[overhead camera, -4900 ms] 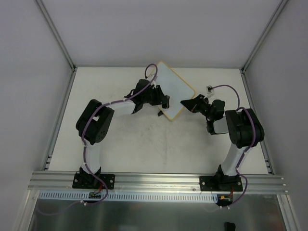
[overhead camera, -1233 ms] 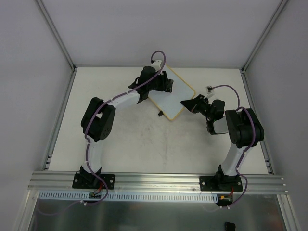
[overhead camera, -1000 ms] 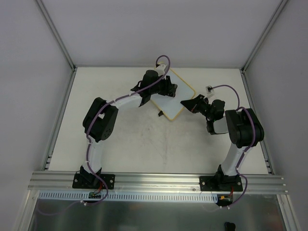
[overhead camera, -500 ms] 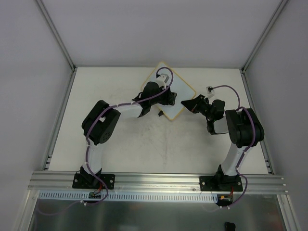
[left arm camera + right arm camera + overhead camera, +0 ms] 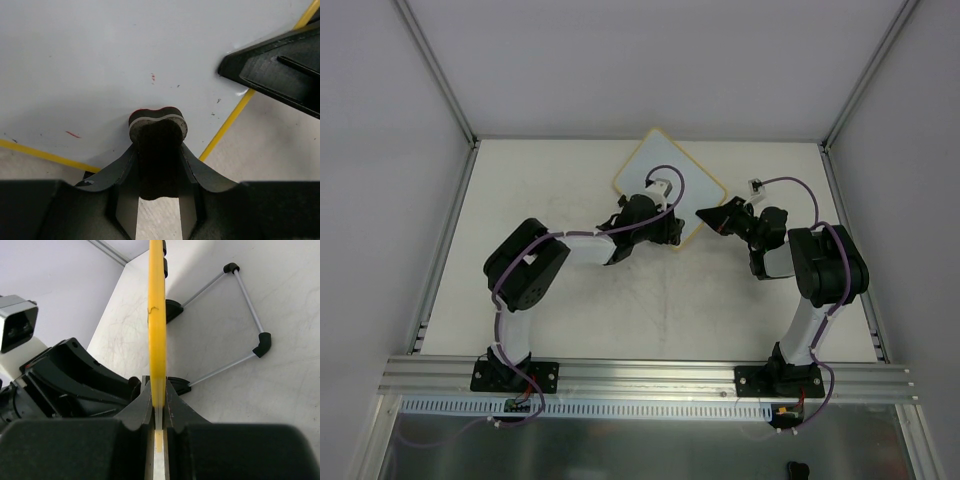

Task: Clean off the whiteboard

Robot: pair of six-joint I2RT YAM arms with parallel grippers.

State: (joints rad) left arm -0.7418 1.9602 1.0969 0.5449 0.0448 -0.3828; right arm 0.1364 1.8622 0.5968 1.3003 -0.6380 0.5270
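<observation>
1. Fingers point(image 5: 119, 167) of the left gripper point(image 5: 158, 146) are closed on a small black eraser point(image 5: 157, 127) and pinch it from both sides. Its flat face is pressed on the white surface of the whiteboard point(image 5: 125, 45).
2. Right gripper point(image 5: 157, 387) has its two fingers point(image 5: 142, 405) pressed together on the yellow frame of the board, which this camera sees edge-on.
3. From above, the whiteboard point(image 5: 655, 155) stands like a diamond at the far middle of the table point(image 5: 570, 190). The right gripper point(image 5: 708, 214) clamps it near its right corner.
4. A thin wire stand point(image 5: 263, 344) with black corner pieces shows behind the board on the table.
5. A few small red marks point(image 5: 72, 134) are on the surface near the eraser.
6. About five seconds ago the left gripper was at the left edge of the board. One second ago it was near the middle. Now the left gripper point(image 5: 662, 228) is over the near corner, so it has moved across the surface toward the arm bases.
7. Board and right arm have kept the same place through all the top views.
</observation>
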